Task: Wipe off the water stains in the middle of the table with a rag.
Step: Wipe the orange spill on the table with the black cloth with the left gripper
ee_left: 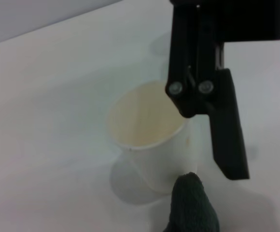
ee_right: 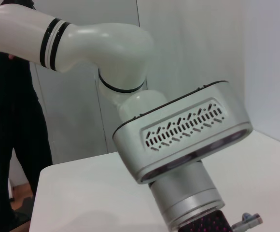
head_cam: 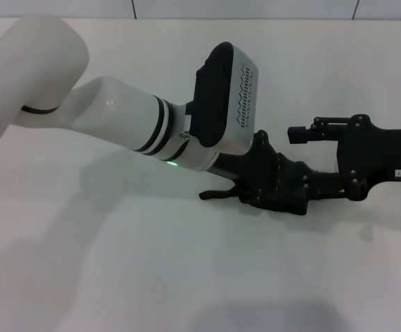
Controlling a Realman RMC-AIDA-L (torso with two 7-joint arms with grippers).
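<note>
The left end effector (head_cam: 266,181) is pressed at mid-surface, seemingly closed with no rag. The translucent whitish cup (ee_left: 147,137) just beside could be toppled by a sweep. The stains are hidden.

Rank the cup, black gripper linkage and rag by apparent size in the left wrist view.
1. Black gripper linkage; it is nearer the camera, so its lead over the cup is unsure.
2. Cup.
3. Rag; none is in frame.
</note>
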